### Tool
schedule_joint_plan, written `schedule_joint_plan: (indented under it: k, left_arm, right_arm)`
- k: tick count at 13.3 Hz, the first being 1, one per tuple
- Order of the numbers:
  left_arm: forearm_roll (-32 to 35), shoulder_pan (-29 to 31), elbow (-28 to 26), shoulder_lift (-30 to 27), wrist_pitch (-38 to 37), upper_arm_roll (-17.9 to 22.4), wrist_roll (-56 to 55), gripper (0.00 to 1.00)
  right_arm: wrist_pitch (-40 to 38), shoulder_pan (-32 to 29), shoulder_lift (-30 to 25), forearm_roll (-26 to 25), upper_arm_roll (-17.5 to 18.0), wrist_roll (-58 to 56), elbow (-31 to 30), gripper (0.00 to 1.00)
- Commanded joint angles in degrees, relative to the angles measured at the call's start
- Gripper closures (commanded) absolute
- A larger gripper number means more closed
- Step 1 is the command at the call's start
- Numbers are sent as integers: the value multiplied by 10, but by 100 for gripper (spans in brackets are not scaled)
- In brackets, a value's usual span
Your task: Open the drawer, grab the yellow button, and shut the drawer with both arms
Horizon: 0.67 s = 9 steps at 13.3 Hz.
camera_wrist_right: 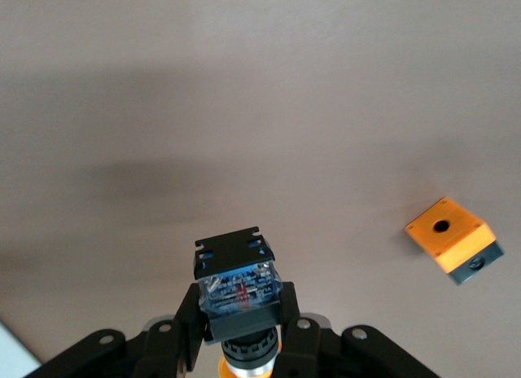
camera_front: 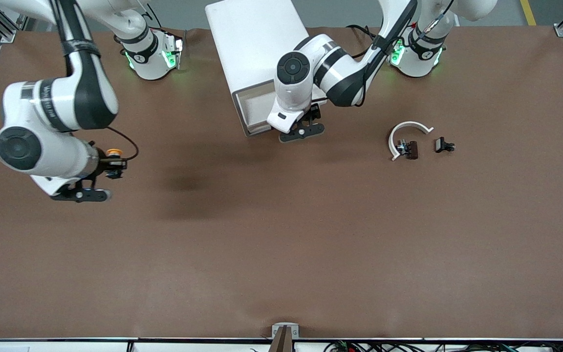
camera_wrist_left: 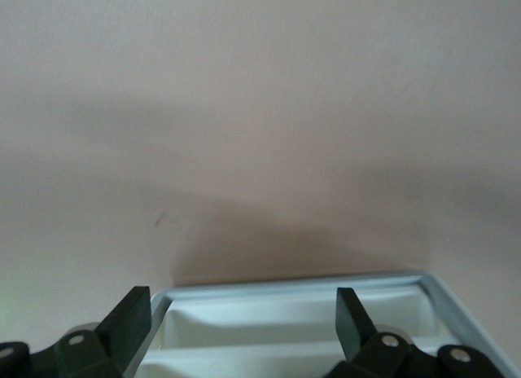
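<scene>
Right gripper (camera_front: 115,164) clamps button (camera_front: 113,153) over worktop's right-arm end. Left gripper (camera_front: 311,122) spread wide, empty, at open drawer (camera_front: 254,115). Watch: off-centre push skews drawer and it jams; orange block (camera_wrist_right: 450,239) below, button could snag it.

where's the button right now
The button is clamped in the right gripper, up over the table at the right arm's end; the front view shows its orange cap beside the wrist.

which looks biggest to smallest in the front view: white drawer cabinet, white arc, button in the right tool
1. white drawer cabinet
2. white arc
3. button, held up above the table and partly hidden, so its size is less sure
</scene>
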Motion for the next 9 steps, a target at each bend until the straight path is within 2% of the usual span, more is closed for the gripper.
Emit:
schedule_joint_plan:
  k: [1,5,7,9]
  left_arm:
    - [-20,2,-16,-19,-21,-22,-20,0]
    - [-27,2,-16,-19,-36,-48,-46,0]
    - [-27,2,-16,-19,-39,-54,-57,0]
    - [-28,2,-15,-16,-40,-61,-69,0]
  right_arm:
    - [82,-73,-20,-12,10,-53,-65,92]
    - [202,-122,-7,-50,10,-81,-134,90]
    - [242,-132,22,-53,10,-81,-151,90]
    - [269,-137,65,-78,10,-81,-148,90]
